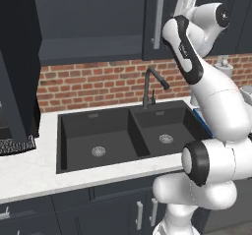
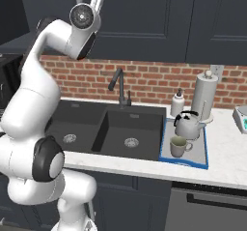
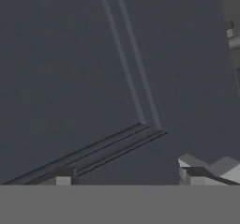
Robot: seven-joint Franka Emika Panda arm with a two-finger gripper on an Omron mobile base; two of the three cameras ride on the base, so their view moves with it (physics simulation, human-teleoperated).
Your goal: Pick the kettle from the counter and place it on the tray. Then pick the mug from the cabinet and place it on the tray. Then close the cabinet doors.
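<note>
The silver-grey kettle (image 2: 188,125) and the grey-beige mug (image 2: 178,147) both stand on the blue-rimmed tray (image 2: 198,152), on the counter (image 2: 226,150) right of the sink. My gripper (image 1: 186,2) (image 2: 96,0) is raised high against the cabinet's right door (image 1: 150,13), beside its silver bar handle (image 1: 158,17). In the hand view the gripper (image 3: 126,176) faces the dark door panel (image 3: 70,78) from very close. Its fingertips (image 3: 63,176) stand wide apart with nothing between them. The cabinet (image 1: 93,22) is open on its left half, with the left door (image 1: 17,67) swung out.
A black double sink (image 1: 123,135) with a dark faucet (image 1: 150,86) lies below my arm. A paper-towel roll (image 2: 205,92) and a white soap bottle (image 2: 177,102) stand behind the tray. A brick backsplash (image 1: 88,84) runs along the wall.
</note>
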